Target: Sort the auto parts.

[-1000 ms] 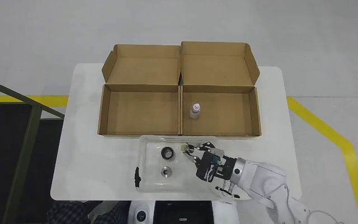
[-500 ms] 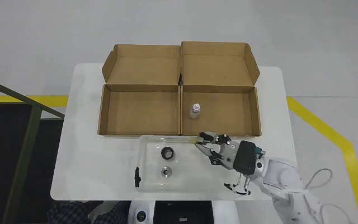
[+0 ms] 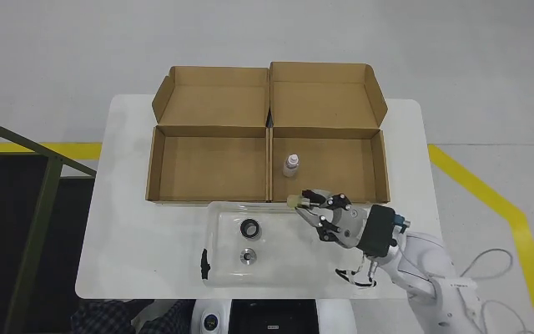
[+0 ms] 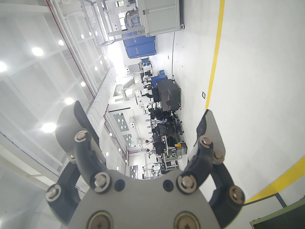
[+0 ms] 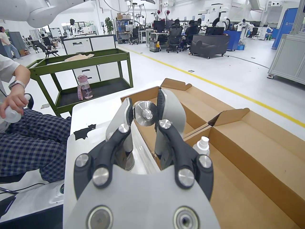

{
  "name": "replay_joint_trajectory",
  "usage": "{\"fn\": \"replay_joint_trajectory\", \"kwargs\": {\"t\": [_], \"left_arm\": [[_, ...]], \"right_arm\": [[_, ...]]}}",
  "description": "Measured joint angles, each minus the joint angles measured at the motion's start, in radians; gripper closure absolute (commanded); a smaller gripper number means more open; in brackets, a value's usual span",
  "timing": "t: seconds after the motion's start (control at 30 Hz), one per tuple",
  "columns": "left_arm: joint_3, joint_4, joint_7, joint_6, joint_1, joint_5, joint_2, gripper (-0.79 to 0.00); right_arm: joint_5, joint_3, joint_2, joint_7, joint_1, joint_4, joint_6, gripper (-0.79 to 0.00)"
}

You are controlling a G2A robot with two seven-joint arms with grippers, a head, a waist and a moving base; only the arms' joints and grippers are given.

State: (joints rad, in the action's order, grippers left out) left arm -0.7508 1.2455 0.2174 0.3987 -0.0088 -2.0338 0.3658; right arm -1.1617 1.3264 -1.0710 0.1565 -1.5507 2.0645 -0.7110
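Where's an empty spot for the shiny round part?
The left box is bare. The right box is free from the white bottle to its right wall. The clear tray is crowded: a black ring, a metal part, and the right gripper holding the shiny part above it.

right gripper [image 5: 144,104]: fingers [image 5: 168,110] clamped on disc [image 5: 145,115] | left gripper [image 4: 143,110]: fingers [image 4: 210,132] spread, raised

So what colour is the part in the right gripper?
Shiny silver: a metal disc, clearest in the right wrist view.
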Motion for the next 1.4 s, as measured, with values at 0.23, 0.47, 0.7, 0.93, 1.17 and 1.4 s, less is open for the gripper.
{"fn": "replay_joint_trajectory", "kwargs": {"t": [0.23,0.47,0.7,0.93,1.17,1.4], "left_arm": [[0.000,0.000,0.000,0.000,0.000,0.000,0.000,-0.785],[0.000,0.000,0.000,0.000,0.000,0.000,0.000,-0.785],[0.000,0.000,0.000,0.000,0.000,0.000,0.000,-0.785],[0.000,0.000,0.000,0.000,0.000,0.000,0.000,-0.785],[0.000,0.000,0.000,0.000,0.000,0.000,0.000,-0.785],[0.000,0.000,0.000,0.000,0.000,0.000,0.000,-0.785]], "right_arm": [[-0.005,0.004,0.000,-0.023,0.005,-0.015,0.014,0.000],[-0.037,0.020,0.002,-0.079,0.012,-0.025,0.061,0.000],[-0.070,0.033,0.001,-0.198,0.049,-0.049,0.140,0.000],[-0.101,0.021,0.000,-0.366,0.125,-0.076,0.172,0.000],[-0.124,-0.021,-0.005,-0.499,0.230,-0.144,0.174,0.000],[-0.151,-0.084,-0.015,-0.594,0.337,-0.242,0.190,0.000]]}}
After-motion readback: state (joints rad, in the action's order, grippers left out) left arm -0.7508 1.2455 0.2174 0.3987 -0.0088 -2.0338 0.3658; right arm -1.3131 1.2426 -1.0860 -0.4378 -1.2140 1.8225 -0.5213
